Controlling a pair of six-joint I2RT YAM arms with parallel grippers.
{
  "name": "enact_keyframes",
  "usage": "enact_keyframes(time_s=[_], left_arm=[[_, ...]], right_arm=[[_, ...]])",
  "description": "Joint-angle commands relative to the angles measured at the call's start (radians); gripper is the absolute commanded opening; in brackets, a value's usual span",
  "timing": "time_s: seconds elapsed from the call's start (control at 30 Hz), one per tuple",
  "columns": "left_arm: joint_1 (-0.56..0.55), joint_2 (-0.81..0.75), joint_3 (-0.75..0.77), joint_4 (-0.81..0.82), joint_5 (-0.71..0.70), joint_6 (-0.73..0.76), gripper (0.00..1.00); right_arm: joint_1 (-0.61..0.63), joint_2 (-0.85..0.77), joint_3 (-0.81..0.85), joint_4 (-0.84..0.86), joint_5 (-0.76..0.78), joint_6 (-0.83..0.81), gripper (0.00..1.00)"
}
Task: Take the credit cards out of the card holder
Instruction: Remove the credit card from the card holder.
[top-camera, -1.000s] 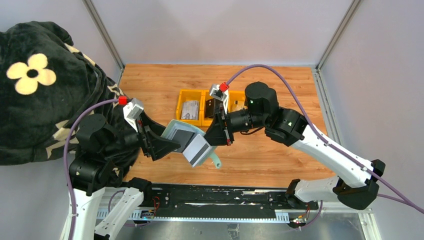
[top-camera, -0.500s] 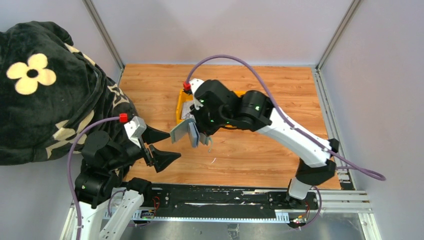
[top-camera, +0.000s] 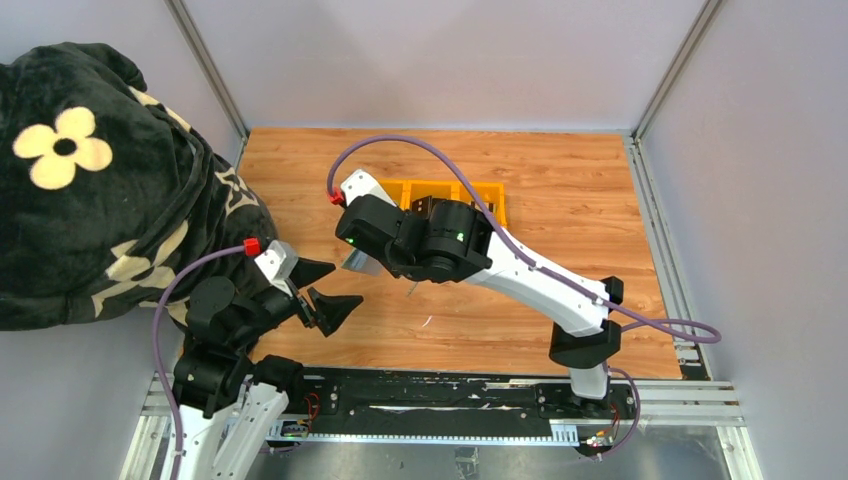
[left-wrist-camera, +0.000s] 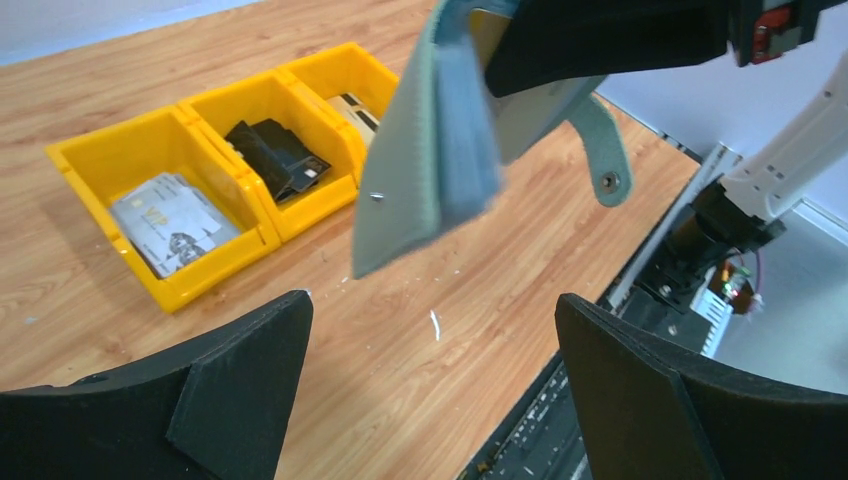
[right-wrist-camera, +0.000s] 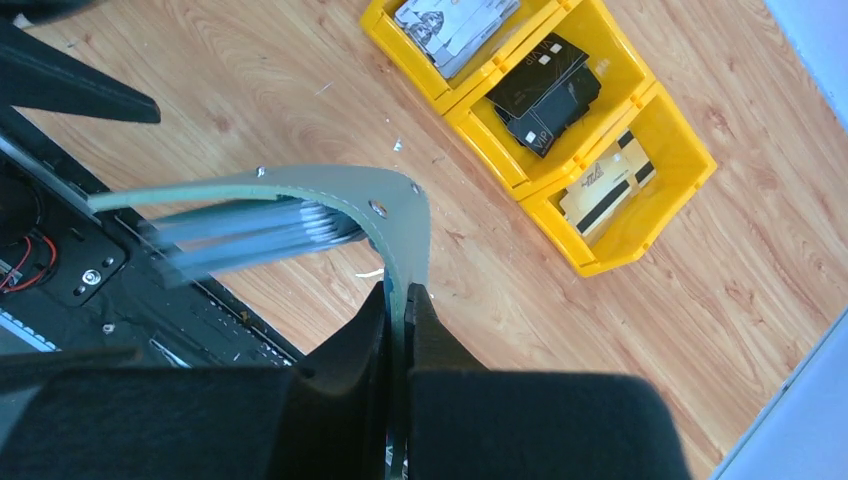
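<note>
Sage-green card holder (right-wrist-camera: 405, 225): off the table, in the air on the near side of the yellow tray (left-wrist-camera: 215, 268), not touching it. It hangs open with the green cover outward, the grey-blue pocket leaves fanned and the snap tab (left-wrist-camera: 600, 150) dangling. Whether any card sits in the pockets I cannot tell (the leaves are blurred).

Tray: three compartments in a row. One end holds silver-grey cards (left-wrist-camera: 170, 215), the middle black cards (left-wrist-camera: 280, 155), the other end beige cards (right-wrist-camera: 605, 185). Three piles, each apparently more than one card; exact counts not readable.

Arms: the right gripper (right-wrist-camera: 400, 295) is pinched tight on the holder's green edge, its arm stretched across in front of the tray. The left gripper (left-wrist-camera: 430, 310) is spread wide with nothing between its fingers, farther from the tray than the holder and aimed toward it. Two arms, one holder, one tray.
</note>
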Motion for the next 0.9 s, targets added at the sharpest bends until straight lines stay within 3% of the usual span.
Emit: enact_keyframes(time_s=[0.0,0.17,0.3,0.53,0.67,0.87], left_arm=[[-0.003,-0.013,-0.026,0.079,-0.083,-0.008,0.99],[-0.004,0.013,-0.039,0.165,-0.162,-0.104,0.97],[-0.004,0.025,-0.045,0.285,0.041,-0.236,1.0],[-0.004,-0.025,-0.06,0.237,0.213,-0.105,1.0],[-0.004,-0.049,-0.085,0.231,0.164,-0.043,1.0],[-0.004,-0.042,-0.141,0.355,-0.036,-0.066,1.0]], right_arm=[[0.005,-0.082,-0.053,0.046,-0.014,-0.015,0.0],[0.003,-0.133,-0.085,0.079,-0.157,0.012,0.0],[0.004,-0.13,-0.083,0.066,-0.136,0.02,0.0],[0.006,-0.078,-0.045,0.062,-0.06,0.035,0.0],[0.015,-0.054,-0.009,0.082,-0.05,0.038,0.0],[0.03,-0.038,0.007,0.142,-0.068,0.035,0.0]])
